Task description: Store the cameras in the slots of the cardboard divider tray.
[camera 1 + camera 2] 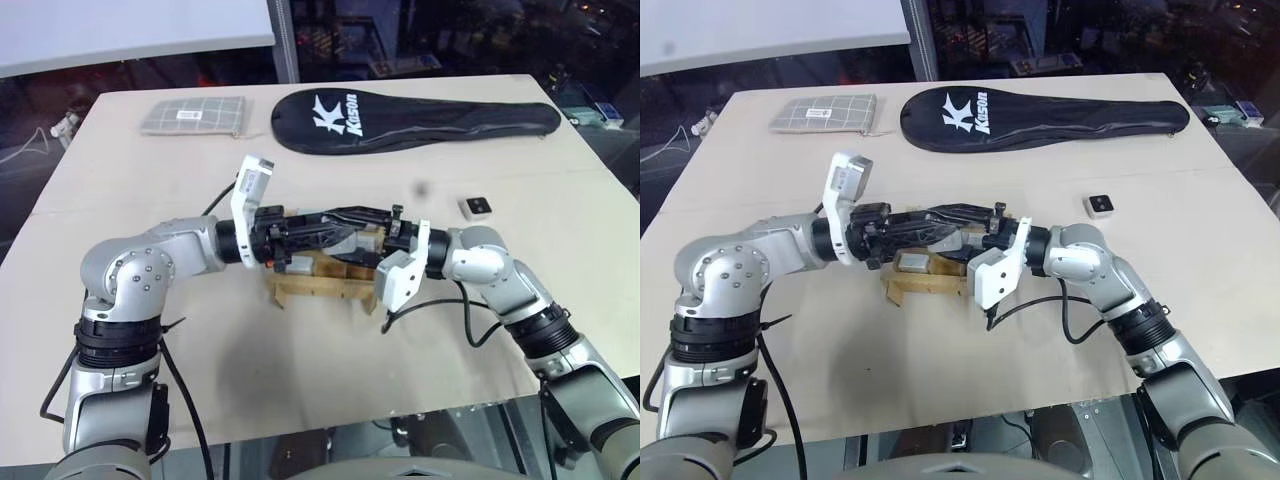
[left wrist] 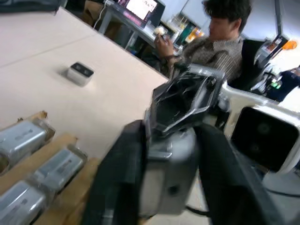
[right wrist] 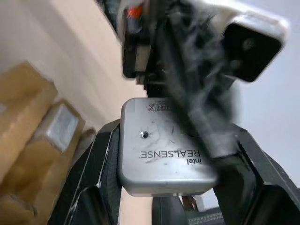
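While 2 grippers meet over tan table (image 1: 330, 380), dark room w/ seated person (image 2: 220, 35).

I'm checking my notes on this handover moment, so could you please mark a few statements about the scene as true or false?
1. Both grippers meet above the cardboard divider tray. True.
2. The right gripper is shut on a silver-grey camera. True.
3. The left gripper stands wide open. False: it has closed on the same camera, which both grippers hold.
4. The tray's slots are all empty. False: several cameras already sit in them.
5. A camera with a black square lies on the table, apart from the tray. True.
6. The black racket cover lies on top of the tray. False: it lies at the table's far side.
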You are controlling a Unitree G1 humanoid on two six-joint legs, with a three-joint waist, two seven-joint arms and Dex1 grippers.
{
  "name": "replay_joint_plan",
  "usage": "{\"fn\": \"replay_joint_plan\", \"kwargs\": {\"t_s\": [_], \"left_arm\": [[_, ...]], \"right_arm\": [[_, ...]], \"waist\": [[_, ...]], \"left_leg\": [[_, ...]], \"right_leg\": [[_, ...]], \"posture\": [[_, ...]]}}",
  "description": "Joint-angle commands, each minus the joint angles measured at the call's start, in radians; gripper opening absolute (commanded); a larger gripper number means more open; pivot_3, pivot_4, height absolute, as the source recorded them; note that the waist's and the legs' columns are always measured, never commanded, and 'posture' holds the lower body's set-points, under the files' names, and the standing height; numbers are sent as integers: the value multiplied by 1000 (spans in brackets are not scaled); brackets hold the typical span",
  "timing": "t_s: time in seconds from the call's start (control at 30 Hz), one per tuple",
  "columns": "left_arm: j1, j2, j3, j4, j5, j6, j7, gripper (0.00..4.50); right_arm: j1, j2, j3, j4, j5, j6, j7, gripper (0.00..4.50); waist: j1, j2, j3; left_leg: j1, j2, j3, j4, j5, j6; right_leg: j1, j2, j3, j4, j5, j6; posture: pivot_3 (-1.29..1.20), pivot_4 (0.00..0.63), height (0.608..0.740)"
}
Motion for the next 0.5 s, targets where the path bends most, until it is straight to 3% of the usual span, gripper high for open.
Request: {"fn": "replay_joint_plan", "kwargs": {"t_s": [0.03, 0.27, 0.43, 0.5], "left_arm": [[3, 1, -8, -24, -25, 4, -36, 911], [0, 15, -20, -14, 11, -24, -64, 905], [-5, 0, -20, -3, 49, -72, -73, 905], [6, -1, -33, -8, 89, -122, -91, 905]], "right_arm": [[-10, 3, -20, -31, -4, 12, -21, 2000], [9, 6, -14, -72, 85, 100, 33, 2000], [28, -1, -27, -92, 114, 119, 49, 4413], [60, -13, -47, -111, 167, 162, 63, 4465]], "waist": [[0, 0, 0], [0, 0, 0], [1, 0, 0], [2, 0, 0]], "left_leg": [[0, 0, 0, 0, 0, 0], [0, 0, 0, 0, 0, 0], [0, 0, 0, 0, 0, 1], [0, 0, 0, 0, -1, 1]], "right_leg": [[0, 0, 0, 0, 0, 0], [0, 0, 0, 0, 0, 0], [0, 0, 0, 0, 0, 0], [0, 0, 0, 0, 0, 0]], "posture": [[0, 150, 740], [0, 150, 740], [0, 150, 740], [0, 150, 740]]}}
